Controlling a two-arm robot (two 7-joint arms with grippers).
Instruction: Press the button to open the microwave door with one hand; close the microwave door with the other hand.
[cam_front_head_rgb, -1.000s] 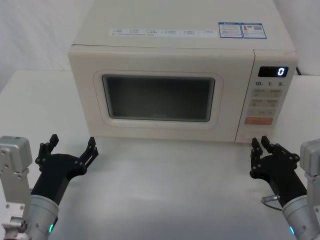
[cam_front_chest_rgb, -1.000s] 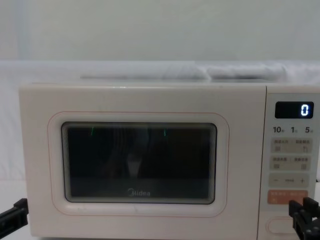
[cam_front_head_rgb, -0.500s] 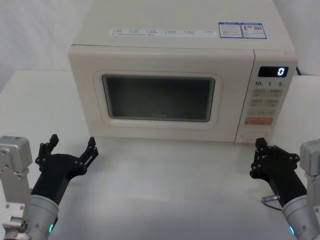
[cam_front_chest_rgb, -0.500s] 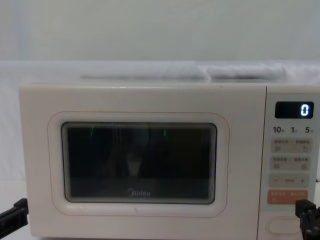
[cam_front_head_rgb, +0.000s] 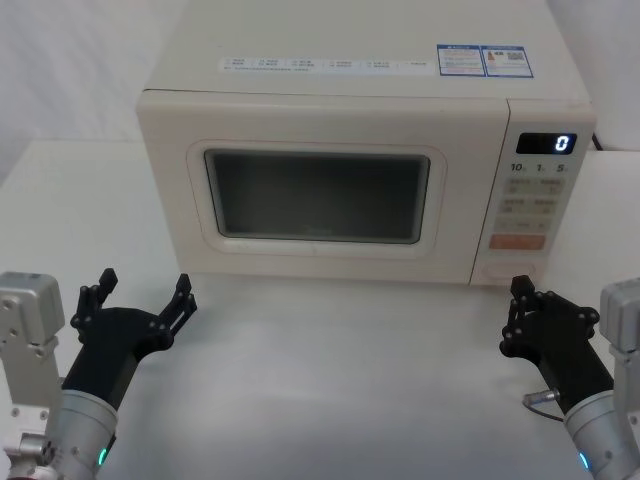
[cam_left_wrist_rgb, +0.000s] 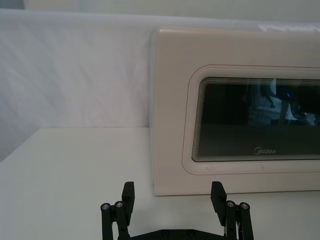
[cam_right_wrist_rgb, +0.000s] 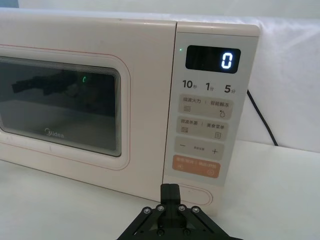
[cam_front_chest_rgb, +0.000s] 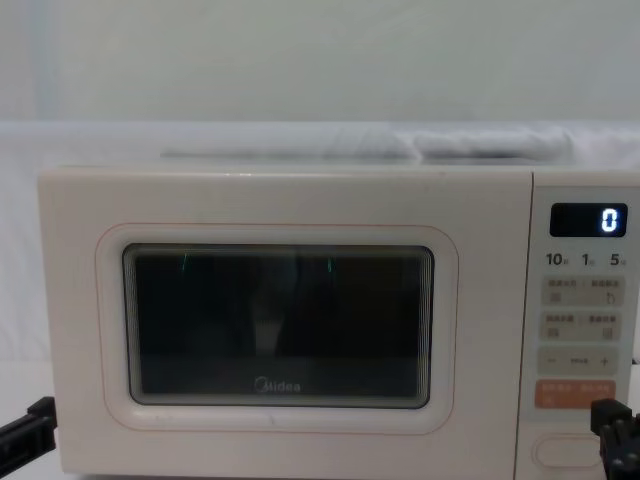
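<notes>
The microwave door (cam_front_head_rgb: 318, 190) is flush with the cabinet, fully closed, and stands on the white table (cam_front_head_rgb: 330, 370). The control panel (cam_front_head_rgb: 535, 200) sits to the door's right, its display reading 0. The button (cam_right_wrist_rgb: 196, 194) occupies the bottom of that panel, below the orange key (cam_right_wrist_rgb: 196, 167).

The left gripper (cam_front_head_rgb: 140, 300) rests low before the door's left corner, jaws spread wide, well apart from the door. The right gripper (cam_front_head_rgb: 520, 312) sits just in front of the button, jaws pressed together, tip aimed at the button without contact.
</notes>
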